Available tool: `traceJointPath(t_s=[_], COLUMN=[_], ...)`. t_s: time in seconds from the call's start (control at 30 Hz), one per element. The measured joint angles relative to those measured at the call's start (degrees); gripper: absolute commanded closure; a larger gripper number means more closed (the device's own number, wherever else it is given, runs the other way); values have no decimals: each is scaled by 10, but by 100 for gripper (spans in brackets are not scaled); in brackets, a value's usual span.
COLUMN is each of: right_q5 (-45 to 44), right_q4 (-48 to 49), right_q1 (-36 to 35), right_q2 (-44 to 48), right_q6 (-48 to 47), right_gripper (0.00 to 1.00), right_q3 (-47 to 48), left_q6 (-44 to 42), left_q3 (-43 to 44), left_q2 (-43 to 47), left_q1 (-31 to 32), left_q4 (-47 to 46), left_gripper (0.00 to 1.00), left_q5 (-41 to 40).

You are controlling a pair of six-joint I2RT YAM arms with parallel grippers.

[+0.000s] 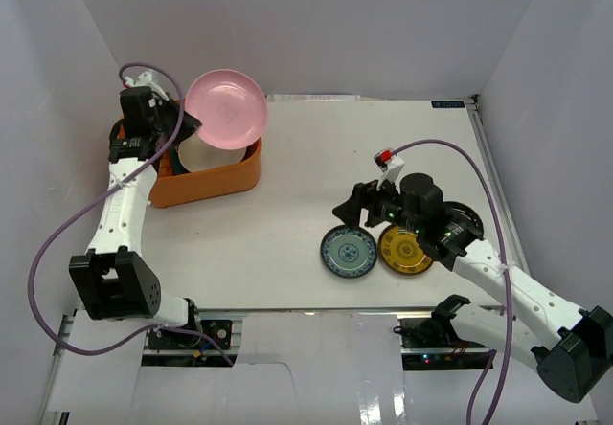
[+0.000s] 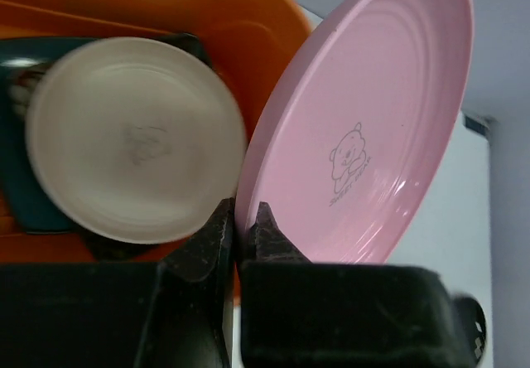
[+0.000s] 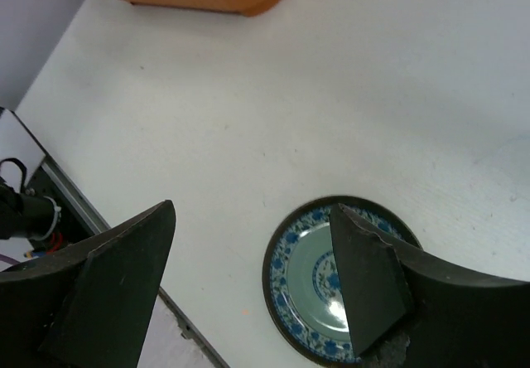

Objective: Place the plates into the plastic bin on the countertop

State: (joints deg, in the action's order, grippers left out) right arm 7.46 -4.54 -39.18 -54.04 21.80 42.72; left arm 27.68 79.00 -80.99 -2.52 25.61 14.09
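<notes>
Left wrist view, nearest first: my left gripper (image 2: 244, 223) is pinched tight on the lower rim of the pink plate (image 2: 364, 136), one finger on each face and no gap to spare. The plate stands tilted on edge, leaning over the near wall of the orange bin (image 2: 248, 28) rather than lying in it. Beyond it, inside the bin, the cream plate (image 2: 132, 140) lies flat on the teal square plate (image 2: 16, 194).

I judge the step in hand to be getting the pink plate into the bin. The next move calls for spreading the fingers almost at once, letting it come down in the bin over the cream plate. Let go too early and it could slide off the wall onto the countertop (image 1: 287, 224).

My right gripper (image 3: 252, 210) is spread wide and holds nothing. It hangs over the small blue-patterned plate (image 3: 302, 281), one finger above its right part; whether that finger touches it I cannot tell. Just beside that plate lies the yellow plate (image 1: 405, 251), and a black plate (image 1: 466, 216) sits partly hidden under my right arm. All three wait on the countertop, well apart from the bin.
</notes>
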Motion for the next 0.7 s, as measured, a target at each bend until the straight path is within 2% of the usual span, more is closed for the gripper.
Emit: traceJointPath(t_s=[0.13, 0.17, 0.2, 0.27, 0.4, 0.43, 0.47, 0.57, 0.7], right_q5=[-10, -14, -19, -29, -46, -51, -57, -73, -83], right_q4=[-15, -20, -26, -31, -45, -48, -48, -53, -58], right_q1=[0, 0, 0, 0, 0, 0, 0, 0, 1], right_q2=[15, 21, 28, 46, 80, 85, 89, 93, 88], right_q6=[-4, -4, -4, -4, -4, -3, -3, -2, 1], right_gripper=[20, 20, 21, 21, 21, 21, 21, 24, 36], right_q3=[-51, -62, -73, -95, -117, -120, -123, -129, -136], left_q6=[9, 9, 9, 9, 4, 6, 4, 13, 27], left_q3=[-23, -30, -35, -40, -40, -40, -40, -41, -44], left_q2=[-29, -36, -43, -64, -110, -121, -129, -132, -89], left_q1=[-66, -78, -87, -100, -105, -105, -105, -105, -105], left_q4=[-8, -8, -8, -8, -15, -15, -14, -12, -36], left_gripper=[93, 90, 79, 70, 27, 11, 2, 2, 2], left_q5=[-66, -82, -93, -109, -111, -106, -103, -93, -66])
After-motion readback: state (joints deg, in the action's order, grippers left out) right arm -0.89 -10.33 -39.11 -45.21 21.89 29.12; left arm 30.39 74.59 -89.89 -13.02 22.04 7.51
